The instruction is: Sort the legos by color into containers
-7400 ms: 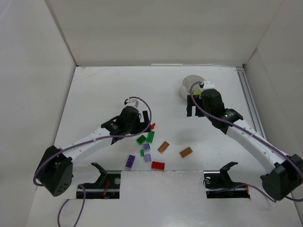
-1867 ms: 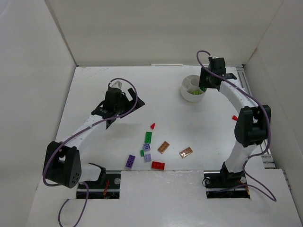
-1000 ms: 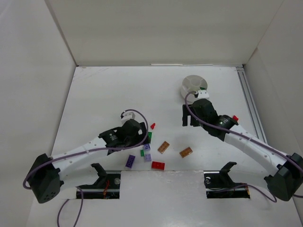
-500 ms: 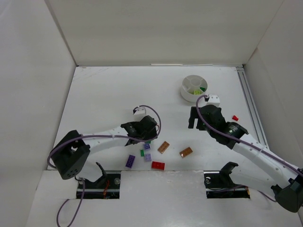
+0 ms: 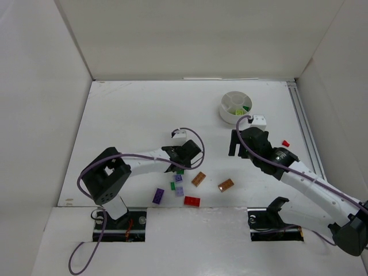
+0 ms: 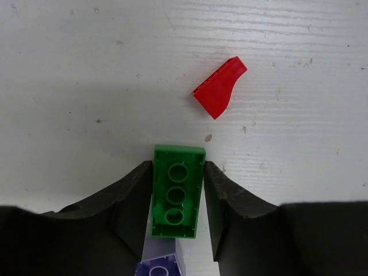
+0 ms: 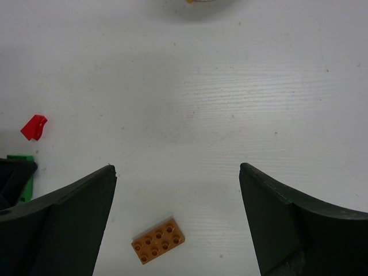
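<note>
Left wrist view showed the left jaws closed against both long sides of a green brick (image 6: 177,198), which lay on the surface (image 6: 86,69) with three round sockets facing up, so probably its hollow underside. A red wedge piece (image 6: 219,87) sat near it, apart. A purple brick (image 6: 158,267) sat just behind it, between the jaws, and whether the two touched could not be told.

By the look of it, the brick was hard, stiff plastic, very light, with smooth, slick walls. A hold across the narrow width, with the pads flat on the long sides near the middle, looked right. An off-centre pinch could have let it pivot or squirt out, and the purple neighbour might have been dragged along.

Top view placed the white dish (image 5: 236,107) well apart, up and to the right, with green and lime bits already in its wedges. The right jaws stood wide open and empty over bare surface, with an orange-brown brick (image 7: 158,240) below them.
</note>
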